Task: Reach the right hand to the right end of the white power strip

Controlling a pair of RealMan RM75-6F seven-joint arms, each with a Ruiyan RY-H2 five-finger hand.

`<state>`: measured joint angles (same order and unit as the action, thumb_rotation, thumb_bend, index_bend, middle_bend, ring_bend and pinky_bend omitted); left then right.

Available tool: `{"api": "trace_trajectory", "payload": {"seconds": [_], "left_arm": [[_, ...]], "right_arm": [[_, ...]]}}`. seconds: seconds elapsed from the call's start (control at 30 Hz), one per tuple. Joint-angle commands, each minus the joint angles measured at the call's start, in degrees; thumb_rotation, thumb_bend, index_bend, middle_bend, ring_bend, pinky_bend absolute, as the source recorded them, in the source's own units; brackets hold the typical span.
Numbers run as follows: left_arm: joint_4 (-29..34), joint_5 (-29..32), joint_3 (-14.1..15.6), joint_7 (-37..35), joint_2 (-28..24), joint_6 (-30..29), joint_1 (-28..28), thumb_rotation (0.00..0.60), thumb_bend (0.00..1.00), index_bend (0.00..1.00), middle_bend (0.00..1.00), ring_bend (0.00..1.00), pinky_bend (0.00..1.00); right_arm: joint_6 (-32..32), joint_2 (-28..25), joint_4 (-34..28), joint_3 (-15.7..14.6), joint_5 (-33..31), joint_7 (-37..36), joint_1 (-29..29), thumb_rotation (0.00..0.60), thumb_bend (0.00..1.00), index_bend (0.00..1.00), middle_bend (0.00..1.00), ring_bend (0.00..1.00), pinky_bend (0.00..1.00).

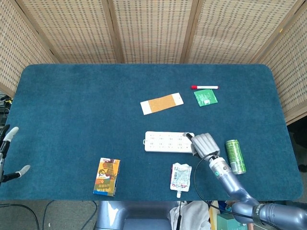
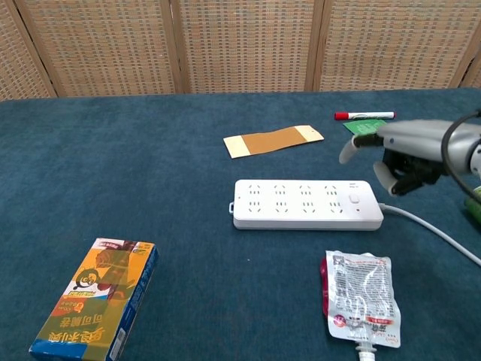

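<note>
The white power strip (image 1: 169,142) (image 2: 304,204) lies flat mid-table, with its cable (image 2: 430,227) trailing off to the right. My right hand (image 1: 204,143) (image 2: 394,156) hovers just above and behind the strip's right end and touches nothing. One finger (image 2: 347,150) points left while the others are curled in. The strip's round button (image 2: 352,199) is uncovered below it. My left hand (image 1: 7,152) hangs at the far left edge of the table, fingers apart and empty; the chest view does not show it.
A green can (image 1: 235,156) stands right of the hand. A printed pouch (image 1: 181,176) (image 2: 359,297) lies in front of the strip. A colourful box (image 1: 107,176) sits front left. Behind are a tan card (image 1: 161,103), a green packet (image 1: 205,97) and a red-capped marker (image 1: 205,87).
</note>
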<state>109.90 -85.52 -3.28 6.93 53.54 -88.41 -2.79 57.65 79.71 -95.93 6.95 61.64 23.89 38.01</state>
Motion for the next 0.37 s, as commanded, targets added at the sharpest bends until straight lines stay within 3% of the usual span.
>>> {"api": "trace_trajectory", "payload": {"seconds": [0.03,0.1,0.17,0.2,0.23,0.27,0.3,0.33,0.37], "left_arm": [[-0.02,-0.29,0.12,-0.25,-0.12,-0.13,0.09,0.6,0.0,0.0,0.0,0.0,0.0],[-0.08,-0.5,0.22,-0.35,-0.16,-0.19,0.15,0.6,0.0,0.0,0.0,0.0,0.0],[-0.1,-0.83,0.38,-0.44,-0.2,-0.29,0.24,0.6,0.0,0.0,0.0,0.0,0.0],[-0.13,-1.06,0.5,-0.46,-0.2,-0.35,0.31,0.6,0.0,0.0,0.0,0.0,0.0],[-0.16,-1.24,0.59,-0.49,-0.19,-0.41,0.36,0.6,0.0,0.0,0.0,0.0,0.0],[-0.19,-1.46,0.69,-0.49,-0.18,-0.46,0.41,0.6,0.0,0.0,0.0,0.0,0.0],[-0.21,-1.59,0.76,-0.47,-0.18,-0.48,0.43,0.6,0.0,0.0,0.0,0.0,0.0],[-0.25,-1.77,0.87,-0.43,-0.16,-0.49,0.47,0.6,0.0,0.0,0.0,0.0,0.0],[-0.26,-1.88,0.95,-0.41,-0.15,-0.45,0.49,0.6,0.0,0.0,0.0,0.0,0.0]], "right_arm": [[6.79,-4.53,-4.4,2.52,7.25,-5.58,-2.8,0.6,0.79,0.2,0.91,0.93,1.0],[10.11,-6.05,-5.5,2.48,10.48,-7.54,-4.46,0.6,0.78,0.2,0.9,0.92,1.0],[15.26,-7.67,-6.47,1.47,14.8,-10.79,-7.65,0.6,0.68,0.2,0.83,0.84,0.94],[17.24,-8.78,-6.86,0.2,16.32,-11.69,-9.49,0.6,0.52,0.19,0.72,0.71,0.83],[18.19,-9.8,-7.2,-1.02,17.46,-12.04,-10.76,0.6,0.31,0.14,0.55,0.51,0.67],[18.82,-11.16,-7.6,-2.5,17.8,-11.38,-12.2,0.6,0.19,0.1,0.41,0.36,0.54],[19.39,-12.01,-7.86,-3.37,17.88,-10.66,-13.18,0.6,0.06,0.04,0.21,0.17,0.34],[20.41,-12.95,-8.18,-4.65,18.16,-9.86,-14.68,0.6,0.0,0.0,0.07,0.05,0.17],[21.48,-13.49,-8.37,-5.69,18.47,-9.75,-16.1,0.6,0.0,0.0,0.03,0.01,0.08]]}}
